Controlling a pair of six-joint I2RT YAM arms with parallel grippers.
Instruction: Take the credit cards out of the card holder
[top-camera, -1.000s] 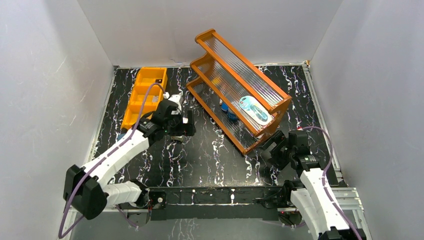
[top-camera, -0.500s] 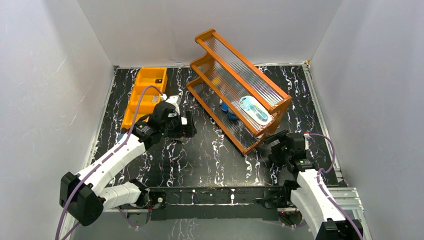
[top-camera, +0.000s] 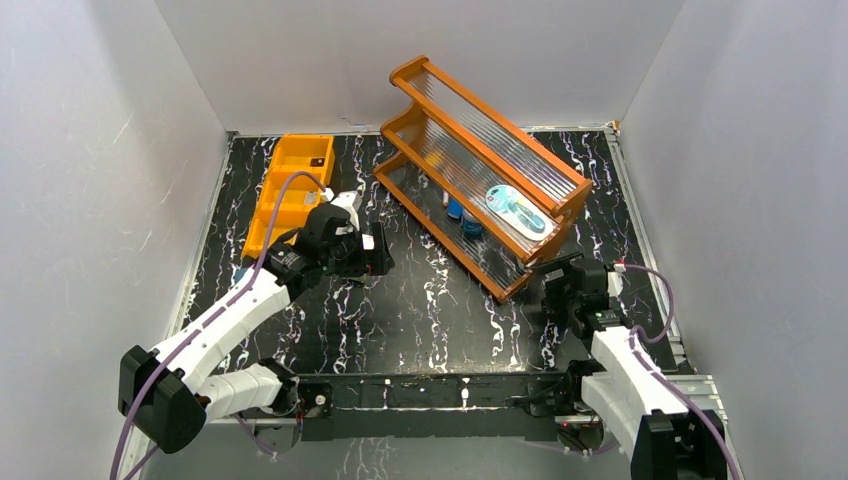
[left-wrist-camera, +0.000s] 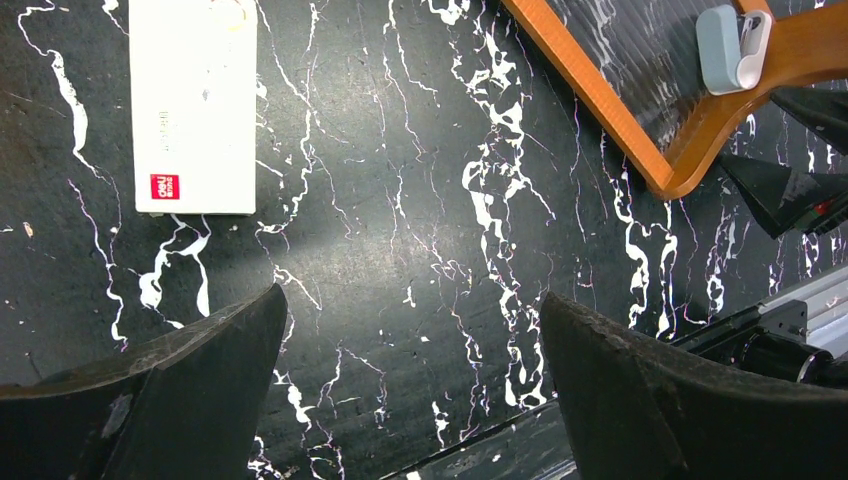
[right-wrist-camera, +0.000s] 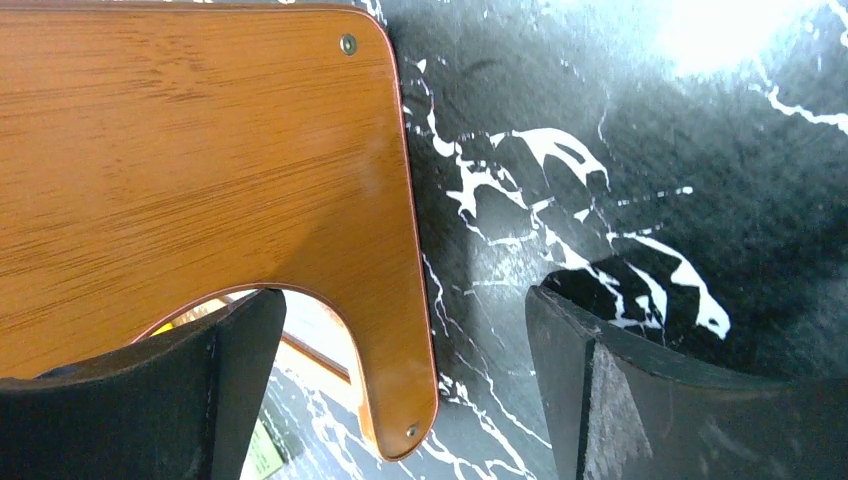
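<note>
Surface (top-camera: 420, 300) with a black marble pattern is carrying a 3-shelf orange rack (top-camera: 480, 170), which is standing slantwise. The left fingers (left-wrist-camera: 200, 380) are hovering over bare surface on the rack's left side, spread wide and gripping nothing. A white box (left-wrist-camera: 193, 105) is lying flat near them, also left of the rack. The right fingers (right-wrist-camera: 680, 400) are hanging at the rack's near end, likewise spread wide and empty, with its wooden end panel showing between them. An orange tray (top-camera: 285, 190) is sitting farther left of the rack. 2 small blue things are resting on the rack's lowest shelf, too small to name, so I cannot tell where the card holder is lying.
</note>
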